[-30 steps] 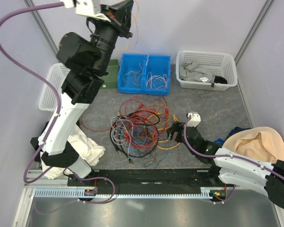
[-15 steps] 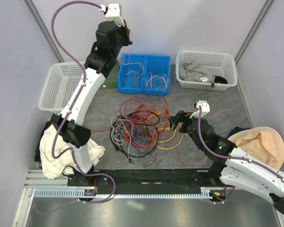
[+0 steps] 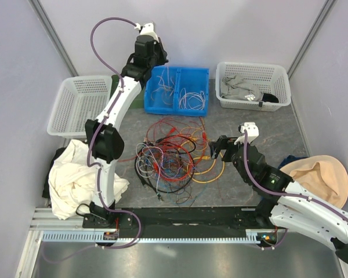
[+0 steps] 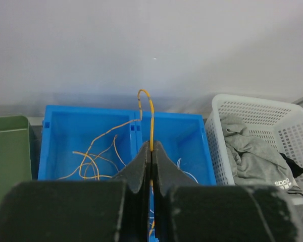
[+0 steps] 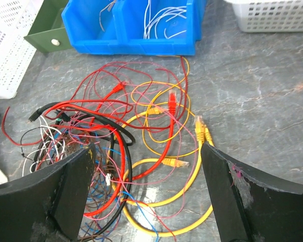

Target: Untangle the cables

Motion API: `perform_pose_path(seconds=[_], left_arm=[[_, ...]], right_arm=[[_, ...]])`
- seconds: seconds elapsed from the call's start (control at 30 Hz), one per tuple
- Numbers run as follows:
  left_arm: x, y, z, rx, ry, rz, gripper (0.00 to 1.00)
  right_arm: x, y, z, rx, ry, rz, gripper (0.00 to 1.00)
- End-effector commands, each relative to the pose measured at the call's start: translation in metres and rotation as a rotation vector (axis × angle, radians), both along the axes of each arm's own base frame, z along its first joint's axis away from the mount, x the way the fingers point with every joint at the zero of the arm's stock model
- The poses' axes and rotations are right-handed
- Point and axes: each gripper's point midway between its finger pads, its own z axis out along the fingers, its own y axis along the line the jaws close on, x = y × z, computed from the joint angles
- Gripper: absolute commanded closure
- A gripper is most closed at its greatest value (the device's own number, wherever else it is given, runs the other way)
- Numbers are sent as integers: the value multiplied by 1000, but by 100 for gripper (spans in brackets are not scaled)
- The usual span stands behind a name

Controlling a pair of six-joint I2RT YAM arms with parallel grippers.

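L gripper (image 4: 151, 147) pinching orange wire (image 4: 151, 121), grey table (image 3: 278, 128)

Robotics lab (panel walls (image 3: 11, 69), alu rail (image 3: 180, 236))

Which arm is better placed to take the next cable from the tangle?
Right: the right gripper hangs open at the tangle; the left gripper is shut on an orange wire at the blue bin.

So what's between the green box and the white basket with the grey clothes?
The blue bin sits between the green box and the white basket, with loose orange wires inside it. The left wrist view shows all three side by side.
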Motion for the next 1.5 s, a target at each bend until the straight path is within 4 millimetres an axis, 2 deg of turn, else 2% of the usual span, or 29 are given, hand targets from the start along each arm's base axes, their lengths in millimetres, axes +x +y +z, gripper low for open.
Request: perform_pose_path(seconds=[0.0,0.2,0.27,0.33,0.37,0.43,0.5,0.53,0.57,0.6,0.7,0.8,0.83,0.9,0.93,0.97,1.03,1.1,1.13,1.17,1.2,1.23,1.27,1.3,1.33,1.37,1.4,1.43,1.47], left_arm=[[16,0,14,-20,-73,19,98],[19,-5,-33,7,10,-1,98],[17,-4,-37,12,23,-1,98],[12,-1,-54,32,59,7,98],[10,3,-51,34,56,19,98],[6,7,-68,63,89,21,94],[2,10,-70,83,95,25,66],[1,12,-70,88,97,36,41],[1,14,-67,90,93,42,28],[-1,16,-60,92,83,44,3],[-6,21,-39,93,51,59,0],[-20,28,1,80,-9,73,0],[-32,30,28,64,-53,76,0],[-47,32,46,75,-83,78,0],[-65,33,75,61,-132,86,0],[-74,33,75,69,-132,84,0],[-99,28,91,45,-155,74,0],[-136,30,102,-24,-158,58,0],[-154,14,99,-46,-147,-8,1],[-181,13,92,-74,-127,-40,0],[-195,7,85,-77,-114,-69,0],[-217,-6,79,-81,-103,-101,0],[-229,-10,43,-67,-37,-101,0],[-252,-4,54,-99,-70,-108,0],[-268,-10,44,-108,-58,-110,0],[-279,-9,8,-107,7,-100,0],[-297,-1,15,-148,-9,-103,0],[-309,-3,4,-158,11,-115,0],[-319,-1,-24,-160,60,-115,0]], right_arm=[[4,-10,22,-2,-64,-37,7],[6,-9,18,-21,-59,-40,7],[6,-9,17,-26,-57,-42,7],[6,-10,16,-26,-58,-44,7],[6,-11,16,-27,-59,-46,6],[6,-10,16,-24,-58,-45,7],[5,-10,17,-18,-60,-41,6],[5,-10,18,-13,-61,-38,6],[4,-10,19,-9,-61,-39,6],[4,-11,20,-2,-64,-41,6],[2,-11,22,13,-66,-39,6],[1,-12,20,19,-62,-41,6],[1,-11,18,18,-59,-38,7],[2,-11,15,13,-53,-40,6],[2,-10,14,13,-49,-39,6],[2,-10,14,16,-48,-40,6],[3,-6,13,18,-44,-28,7],[2,-2,11,17,-38,-9,7],[2,0,11,17,-38,-4,7],[2,1,10,19,-37,3,7],[2,2,7,11,-31,12,7],[1,2,3,8,-26,13,7],[1,2,2,12,-25,13,7],[-1,3,1,17,-24,19,7],[-2,4,-4,21,-17,29,7],[-3,5,-6,26,-15,36,7],[-4,7,-9,29,-8,42,8],[-5,9,-15,31,4,53,8],[-7,12,-19,37,19,70,9]])
